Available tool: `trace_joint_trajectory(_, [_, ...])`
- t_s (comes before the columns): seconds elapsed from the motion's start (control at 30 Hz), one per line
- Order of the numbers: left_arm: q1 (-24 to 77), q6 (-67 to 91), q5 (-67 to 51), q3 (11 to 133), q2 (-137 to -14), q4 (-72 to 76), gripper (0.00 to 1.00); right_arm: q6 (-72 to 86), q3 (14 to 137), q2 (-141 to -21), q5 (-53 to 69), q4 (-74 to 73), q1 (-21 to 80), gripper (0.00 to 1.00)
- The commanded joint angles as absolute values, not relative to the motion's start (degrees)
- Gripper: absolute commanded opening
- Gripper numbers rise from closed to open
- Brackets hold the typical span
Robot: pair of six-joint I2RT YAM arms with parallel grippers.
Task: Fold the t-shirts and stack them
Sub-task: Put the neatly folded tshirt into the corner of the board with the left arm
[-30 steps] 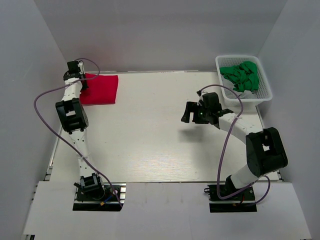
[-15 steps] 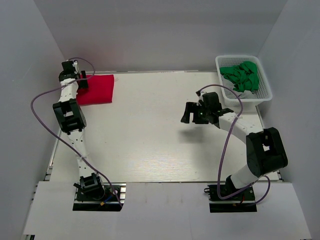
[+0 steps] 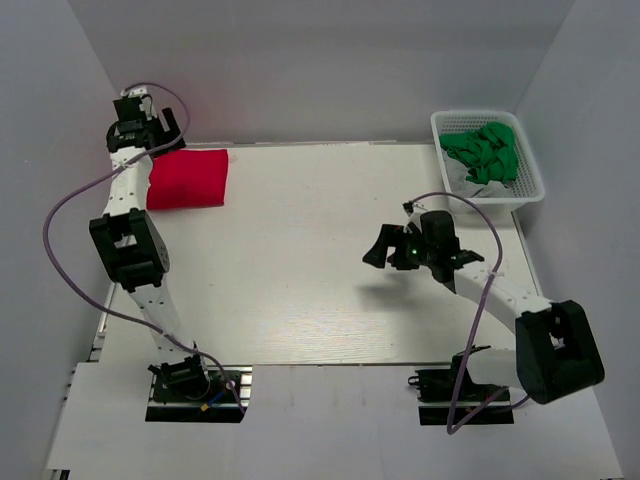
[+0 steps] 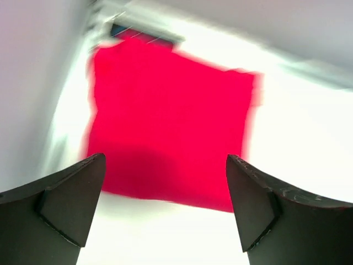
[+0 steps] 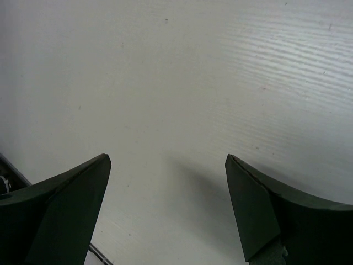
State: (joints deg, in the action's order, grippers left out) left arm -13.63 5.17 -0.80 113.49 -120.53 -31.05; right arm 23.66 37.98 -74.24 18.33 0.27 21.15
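**Folded red shirt at the far left corner, both grippers open and empty**

The red t-shirt [image 3: 188, 180] lies folded into a flat, tidy rectangle on the white table [image 3: 320, 290], in its far left corner, close to the left wall and just short of the back edge. In the top view its long axis runs left to right, parallel with the back edge of the table, and its shorter side runs front to back. The edges look square to the table rather than skewed. No neck label or sleeve shows, so which way the collar points cannot be told.

The left gripper [image 3: 152, 125] hangs above the far left end of the shirt, raised off it. In the left wrist view its jaws stand wide apart with nothing between them, and the shirt [image 4: 171, 116] fills the space below; that picture is smeared, so fine folds are hard to read, though one corner seems slightly ragged.

The right gripper [image 3: 380, 250] hovers over bare tabletop right of centre, well apart from the shirt. Its jaws are also spread wide and hold nothing; the right wrist view shows only the table surface beneath them.

A white lattice basket [image 3: 530, 170] sits at the far right corner, holding a heap of green fabric [image 3: 485, 152].
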Motion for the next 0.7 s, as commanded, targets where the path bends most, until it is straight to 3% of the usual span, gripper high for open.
trace_joint_trajectory(0.0, [-8.3,11.7,-9.4,111.6,-113.7,-32.2,1.00,27.2,32.9,-70.0,21.8,7.2,21.4,0.90])
trace_joint_trajectory(0.13, [-1.2,17.6,-6.9,91.0,-99.3,-23.5,1.00,28.2,27.3,-63.7,19.5,6.9,21.3,0.90])
trace_joint_trajectory(0.23, [4.6,22.5,-6.3,63.8,-83.5,-13.4,1.00,28.2,25.2,-59.2,18.0,3.5,21.3,0.90])
trace_joint_trajectory(0.33, [10.2,24.2,-5.2,46.3,-72.5,-6.0,1.00,29.3,22.3,-53.6,16.3,3.0,21.1,0.90])
trace_joint_trajectory(0.5, [14.0,27.3,-4.7,32.7,-57.5,-4.1,1.00,29.7,19.0,-43.2,14.7,2.9,21.2,0.90])
trace_joint_trajectory(0.67, [15.6,25.5,-1.5,31.9,-55.9,-6.2,1.00,28.9,16.5,-37.0,13.2,3.2,21.2,0.90])
